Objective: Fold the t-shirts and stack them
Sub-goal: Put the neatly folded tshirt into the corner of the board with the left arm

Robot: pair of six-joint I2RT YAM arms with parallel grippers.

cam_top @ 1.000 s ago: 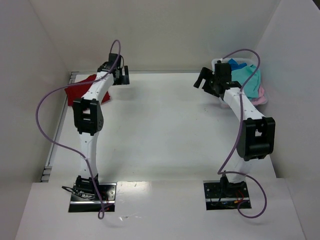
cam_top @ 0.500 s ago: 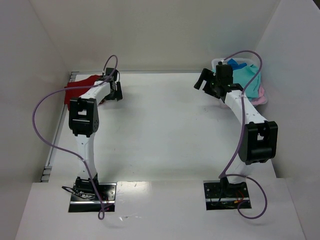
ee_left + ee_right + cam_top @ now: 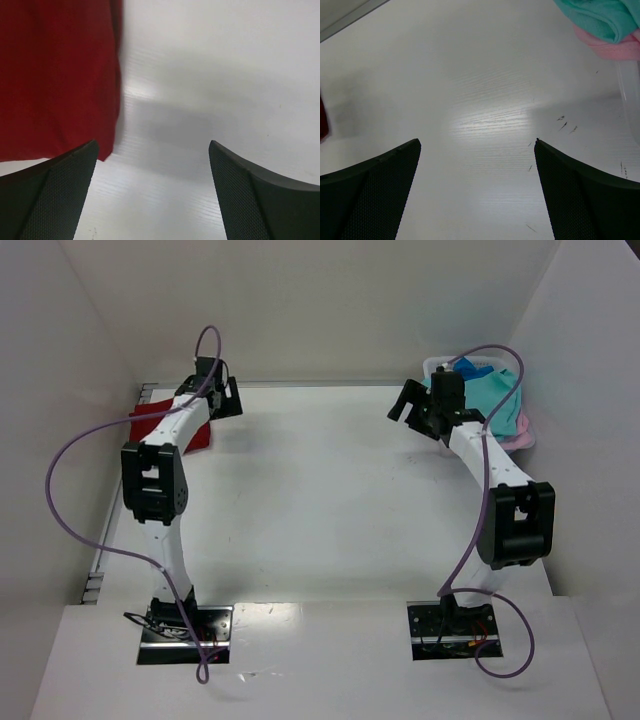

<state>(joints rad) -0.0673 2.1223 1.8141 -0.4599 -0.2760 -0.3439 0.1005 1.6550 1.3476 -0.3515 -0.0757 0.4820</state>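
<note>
A folded dark red t-shirt [image 3: 160,423] lies at the table's far left; in the left wrist view it [image 3: 55,75] fills the upper left. My left gripper [image 3: 224,400] hangs open and empty just right of its edge, over bare table. Teal [image 3: 492,392], blue [image 3: 474,370] and pink [image 3: 520,426] t-shirts are heaped in the basket at the far right; teal [image 3: 600,15] and pink [image 3: 615,46] cloth show in the right wrist view's top right corner. My right gripper [image 3: 403,402] is open and empty, left of the basket above the table.
The pale plastic laundry basket [image 3: 432,365] stands at the far right corner, its rim [image 3: 631,95] at the right wrist view's right edge. White walls close the table on the left, back and right. Purple cables loop from both arms.
My left arm has swung left and back, its gripper staying near the red shirt's right edge. The red shirt now lies flatter. My right arm has barely moved.
</note>
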